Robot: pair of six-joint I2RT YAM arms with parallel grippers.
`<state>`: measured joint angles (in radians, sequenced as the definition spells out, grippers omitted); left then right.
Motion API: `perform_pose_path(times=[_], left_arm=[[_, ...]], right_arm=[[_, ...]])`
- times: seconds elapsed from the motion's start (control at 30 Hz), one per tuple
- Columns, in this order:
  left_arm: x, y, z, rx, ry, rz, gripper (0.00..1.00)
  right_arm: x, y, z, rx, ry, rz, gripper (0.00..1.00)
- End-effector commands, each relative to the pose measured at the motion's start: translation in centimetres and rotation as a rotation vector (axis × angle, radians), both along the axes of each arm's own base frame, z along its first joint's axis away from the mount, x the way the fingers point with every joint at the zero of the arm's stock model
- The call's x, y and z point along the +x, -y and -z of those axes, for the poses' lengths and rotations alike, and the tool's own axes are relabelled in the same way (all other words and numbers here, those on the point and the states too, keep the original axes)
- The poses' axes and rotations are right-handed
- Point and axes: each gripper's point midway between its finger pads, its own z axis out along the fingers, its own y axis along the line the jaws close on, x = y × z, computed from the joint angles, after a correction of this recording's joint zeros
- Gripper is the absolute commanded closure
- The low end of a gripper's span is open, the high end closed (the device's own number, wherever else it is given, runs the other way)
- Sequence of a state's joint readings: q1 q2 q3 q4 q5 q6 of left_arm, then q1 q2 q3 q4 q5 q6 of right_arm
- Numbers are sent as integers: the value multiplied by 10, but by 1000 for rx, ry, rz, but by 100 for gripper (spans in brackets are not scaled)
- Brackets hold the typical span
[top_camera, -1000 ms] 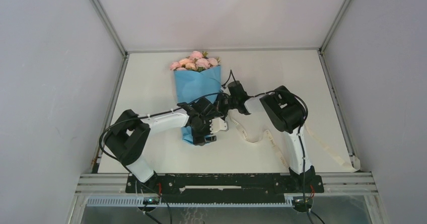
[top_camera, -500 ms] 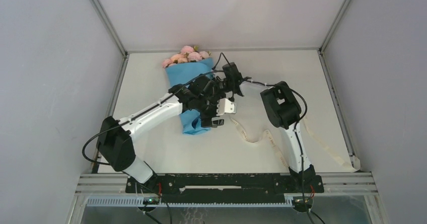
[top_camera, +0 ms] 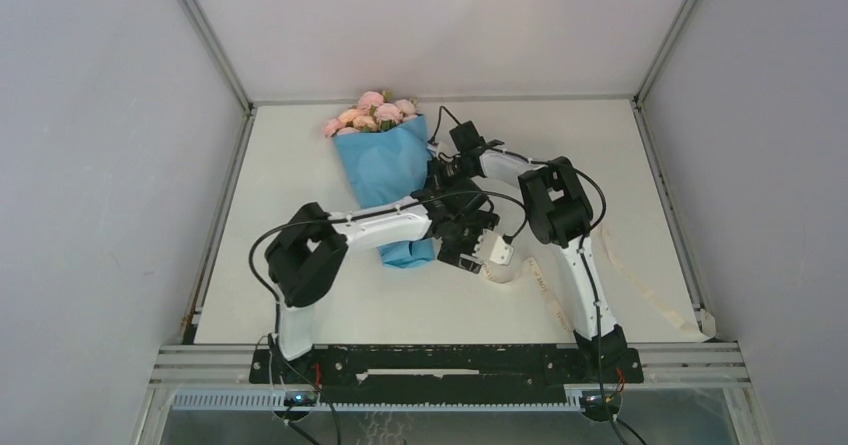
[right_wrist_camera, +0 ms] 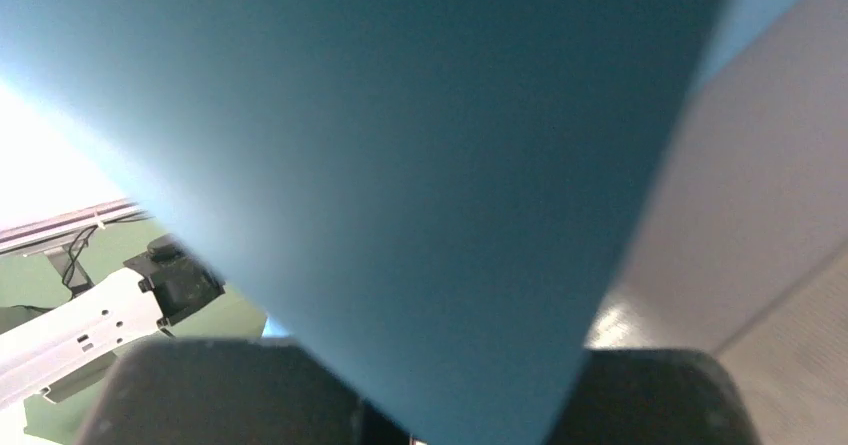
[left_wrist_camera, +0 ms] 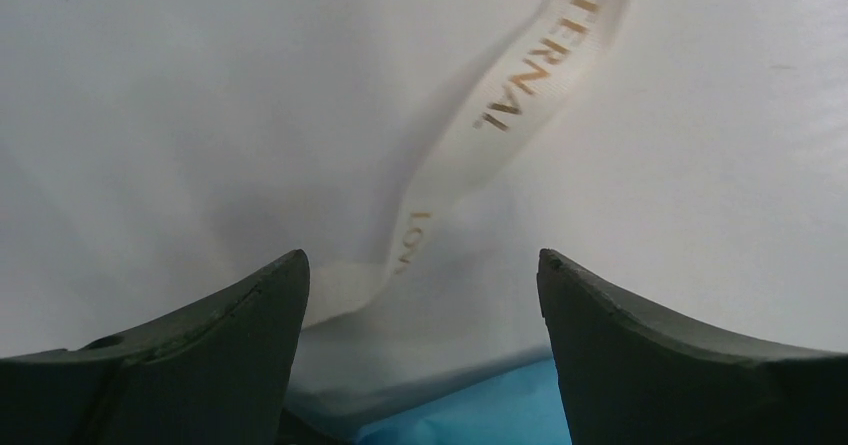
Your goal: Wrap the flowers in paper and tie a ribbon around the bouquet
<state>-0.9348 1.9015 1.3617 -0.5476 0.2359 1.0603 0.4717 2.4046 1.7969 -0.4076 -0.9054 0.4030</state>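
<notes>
Enclosing grey walls (top_camera: 100, 165), white table (top_camera: 600, 145), bouquet (top_camera: 390, 180)

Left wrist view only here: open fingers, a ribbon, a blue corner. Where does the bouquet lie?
Observer: The bouquet lies on the table, its flowers toward the far edge and its narrow end beside the left gripper.
Operator: What is the right gripper doing?
Observer: The right gripper is shut on the paper at the bouquet's right edge.
Operator: Is the ribbon tied on yet?
Observer: No wrap shows around the bouquet. The ribbon trails loose on the table toward the near right corner.
</notes>
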Motion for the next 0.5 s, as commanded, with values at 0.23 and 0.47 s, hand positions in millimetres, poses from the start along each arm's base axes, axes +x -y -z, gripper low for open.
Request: perform_pose_path(times=[0.23, 0.47], left_arm=[[44, 3, 39, 176, 126, -26, 29], [-12, 4, 45, 188, -11, -16, 81]], right_arm=[[9, 12, -4, -53, 65, -17, 100], [13, 10, -21, -33, 51, 33, 100]])
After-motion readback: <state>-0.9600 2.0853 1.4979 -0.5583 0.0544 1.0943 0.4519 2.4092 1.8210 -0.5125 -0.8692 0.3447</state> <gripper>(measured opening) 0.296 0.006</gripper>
